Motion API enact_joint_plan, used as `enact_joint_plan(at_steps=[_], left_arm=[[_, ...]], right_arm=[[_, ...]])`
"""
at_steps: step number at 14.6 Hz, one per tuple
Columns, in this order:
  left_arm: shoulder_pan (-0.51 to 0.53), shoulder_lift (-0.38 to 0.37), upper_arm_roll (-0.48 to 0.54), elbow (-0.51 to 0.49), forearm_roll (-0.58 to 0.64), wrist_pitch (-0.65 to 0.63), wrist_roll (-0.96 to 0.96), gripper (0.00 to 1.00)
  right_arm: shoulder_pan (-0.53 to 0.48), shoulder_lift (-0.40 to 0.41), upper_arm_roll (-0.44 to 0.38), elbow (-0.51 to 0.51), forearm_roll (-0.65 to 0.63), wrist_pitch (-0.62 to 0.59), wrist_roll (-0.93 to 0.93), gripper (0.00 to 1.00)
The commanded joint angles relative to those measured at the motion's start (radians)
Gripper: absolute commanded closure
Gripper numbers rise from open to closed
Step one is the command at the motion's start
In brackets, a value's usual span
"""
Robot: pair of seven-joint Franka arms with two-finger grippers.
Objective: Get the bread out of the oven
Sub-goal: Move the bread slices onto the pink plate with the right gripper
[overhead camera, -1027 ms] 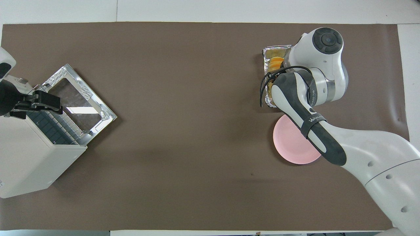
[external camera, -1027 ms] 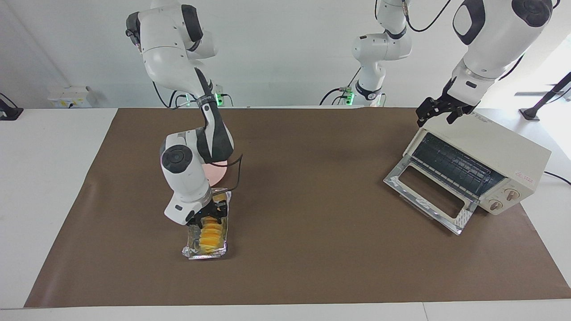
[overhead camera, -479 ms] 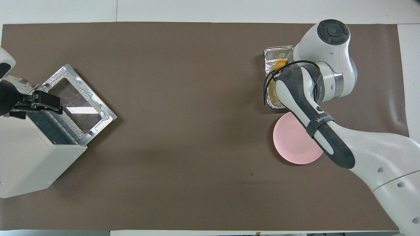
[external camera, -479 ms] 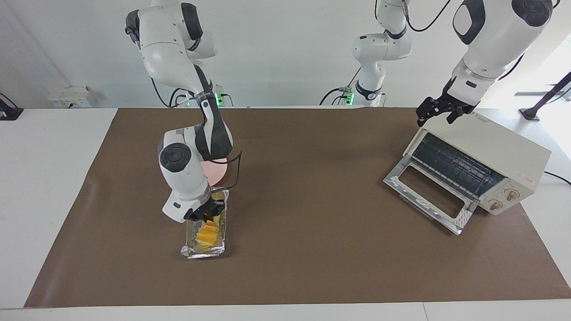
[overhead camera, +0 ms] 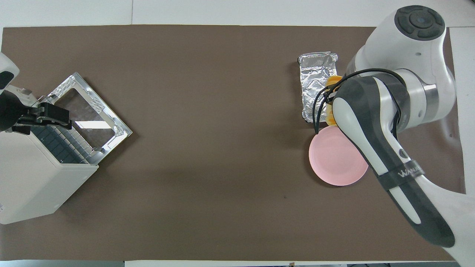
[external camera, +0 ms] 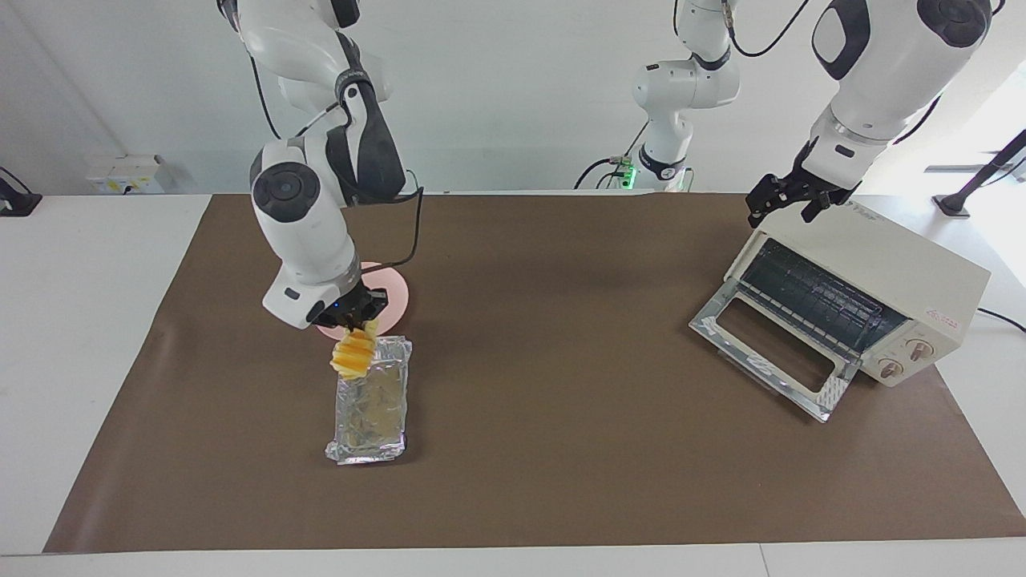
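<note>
Right gripper point(external camera: 358, 320): it holds the bread point(external camera: 353, 356) near its middle, the fingers pinching it; the loaf lies about level, lifted above the end of the tray point(external camera: 370, 410) that is nearer to the robots.
Bread: in the air, out of the oven point(external camera: 862, 293) and out of the tray, near the edge of the plate point(external camera: 394, 300). From above only a small yellow part point(overhead camera: 333, 80) shows beside the arm.
Tray: silver foil, empty point(overhead camera: 316, 84), on the mat just beside the plate, farther from the robots than it.
Plate: pink, flat point(overhead camera: 336, 161), nothing on it.
Left gripper point(external camera: 782, 198): it waits at the top corner of the oven; its fingers are spread.
Oven: at the left arm's end of the table, door folded down, rack bare.
Step in hand: I judge it is carrying the loaf to the plate.
How to do it well: the grip is only near the middle, so the loaf can swing or slip; move slowly and keep the pinch steady. Bring the level loaf over the middle of the plate, lower until it touches, then let the loaf rest before releasing. Keep enough height so it does not catch the tray rim.
Risk: a soft loaf may bend or tear where it is held.
</note>
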Motion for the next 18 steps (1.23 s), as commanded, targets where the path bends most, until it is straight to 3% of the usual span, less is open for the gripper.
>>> enact_joint_plan(at_steps=[1, 5, 8, 10, 16, 17, 18], left_arm=[[0.003, -0.016, -0.004, -0.003, 0.01, -0.007, 0.009, 0.0], [0.003, -0.02, -0.004, -0.005, 0.01, -0.008, 0.011, 0.0], [0.003, -0.02, -0.004, -0.003, 0.01, -0.008, 0.012, 0.0], [0.007, -0.02, -0.004, -0.005, 0.01, -0.008, 0.012, 0.0], [0.007, -0.022, -0.004, -0.006, 0.01, -0.005, 0.012, 0.0], [0.005, -0.022, -0.004, -0.006, 0.01, -0.005, 0.014, 0.0], [0.005, -0.022, -0.004, -0.005, 0.01, -0.004, 0.012, 0.0]], right_arm=[[-0.002, -0.226, 0.006, -0.328, 0.033, 0.11, 0.012, 1.0], [-0.014, -0.421, 0.006, -0.665, 0.094, 0.317, -0.007, 1.0], [-0.008, -0.489, 0.006, -0.857, 0.097, 0.506, -0.017, 1.0], [-0.014, -0.489, 0.004, -0.972, 0.097, 0.665, -0.049, 1.0], [-0.025, -0.466, 0.004, -0.99, 0.097, 0.709, -0.063, 1.0], [-0.026, -0.466, 0.004, -0.987, 0.097, 0.704, -0.063, 0.73], [-0.026, -0.466, 0.004, -0.979, 0.097, 0.7, -0.066, 0.25]])
